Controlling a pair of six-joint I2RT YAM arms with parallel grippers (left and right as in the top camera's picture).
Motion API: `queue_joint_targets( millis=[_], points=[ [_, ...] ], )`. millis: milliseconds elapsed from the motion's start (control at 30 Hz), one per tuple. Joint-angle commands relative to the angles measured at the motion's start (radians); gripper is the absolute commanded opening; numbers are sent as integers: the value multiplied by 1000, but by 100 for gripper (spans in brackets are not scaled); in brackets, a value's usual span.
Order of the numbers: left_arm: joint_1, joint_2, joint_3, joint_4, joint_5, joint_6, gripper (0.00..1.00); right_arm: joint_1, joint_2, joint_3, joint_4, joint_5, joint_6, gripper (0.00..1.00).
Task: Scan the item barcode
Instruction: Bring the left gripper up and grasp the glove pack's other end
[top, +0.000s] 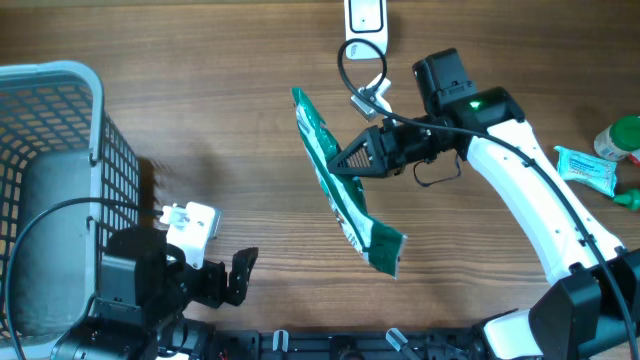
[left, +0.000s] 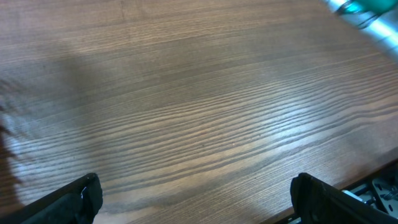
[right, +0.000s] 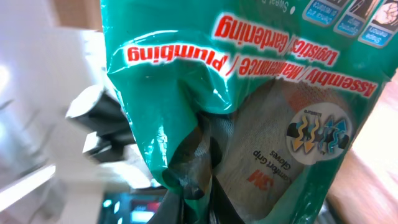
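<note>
Fig.: Right gripper (top: 352, 160) pinches green glove packet (top: 335, 195) at its edge, above table centre, w/ white scanner (top: 365, 15) at far edge. Left gripper (top: 228, 280) spread, empty, near-left beside basket (top: 60, 75). Pickup done; showing the barcode to the scanner prob. remains.

Overhead faces straight down on the table (top: 220, 80) — left wrist skims it, right crowds the packet (right: 236, 93).

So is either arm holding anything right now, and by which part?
The right gripper has its jaws shut on the green glove pack, pinching one long side edge near mid-length. The left gripper is open and empty.
</note>
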Motion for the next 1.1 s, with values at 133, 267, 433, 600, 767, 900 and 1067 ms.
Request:
queue_joint_targets(
  millis=[133,267,433,600,767,900,1067],
  points=[
    [6,-6,2,3,1,19,100,-4,6,2,45,-160,-22,5],
    [6,-6,2,3,1,19,100,-4,6,2,110,-159,-21,4],
    [6,-6,2,26,1,28,100,-4,6,2,112,-161,119,4],
    [6,-6,2,245,168,11,100,-5,6,2,171,-181,20,5],
    [6,6,2,329,307,12,100,-5,6,2,217,-181,-47,4],
    [5,51,1,395,578,22,100,-5,6,2,217,-181,-20,5],
    [6,204,-17,357,643,149,89,-5,6,2,217,-181,33,4]
  ],
)
